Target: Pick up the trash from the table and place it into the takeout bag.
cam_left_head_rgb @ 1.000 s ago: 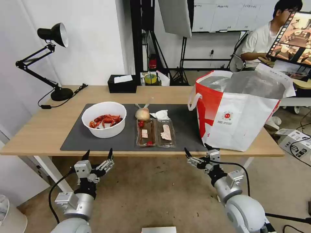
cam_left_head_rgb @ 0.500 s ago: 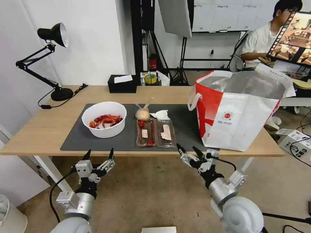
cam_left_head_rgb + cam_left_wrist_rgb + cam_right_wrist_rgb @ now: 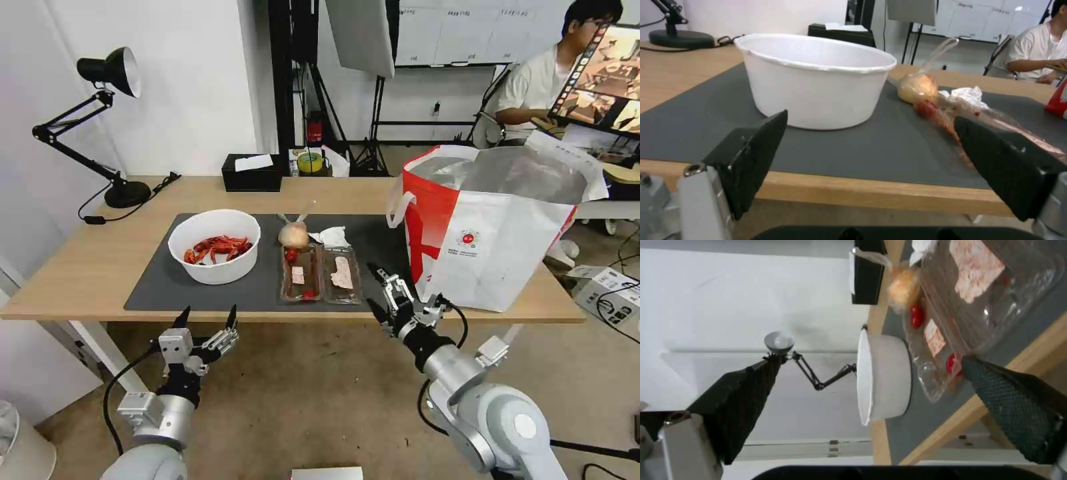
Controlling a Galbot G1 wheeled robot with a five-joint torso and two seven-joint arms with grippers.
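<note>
Right hand: right hand (image 3: 377,289) sits at the near edge of the tabletop (image 3: 93,267), fingers apart and empty, rolled so one fingertip rides above the other; it points toward the clear tray (image 3: 321,273).
Left hand: left hand (image 3: 207,317) hovers just off the tabletop's near edge in front of the white bowl (image 3: 213,247), fingers spread wide, holding nothing.
Key relation: the clear tray lies just to the left of the right hand, its nearest corner close to the fingertips. The right arm is plainly the nearer one to it.
Tray axis: two hinged halves lie open side by side, each running from the near edge toward the far side of the dark mat (image 3: 153,287); the rim facing the hand is a long side.
Other trash: knotted clear bag (image 3: 293,233) and crumpled tissue (image 3: 332,235) sit just behind the tray; the bowl of red shells is to its left, near but apart.
Takeout bag: takeout bag (image 3: 493,227) stands open-mouthed at the right end of the tabletop, close to the right hand's right side.
Open room: bare mat separates tray and bag, giving the hand a lane; likely the bag's tall wall must be cleared from above.
Edge risk: the tray's near rim lies close to the mat's front border and the tabletop lip, so a low approach may catch the wood.
</note>
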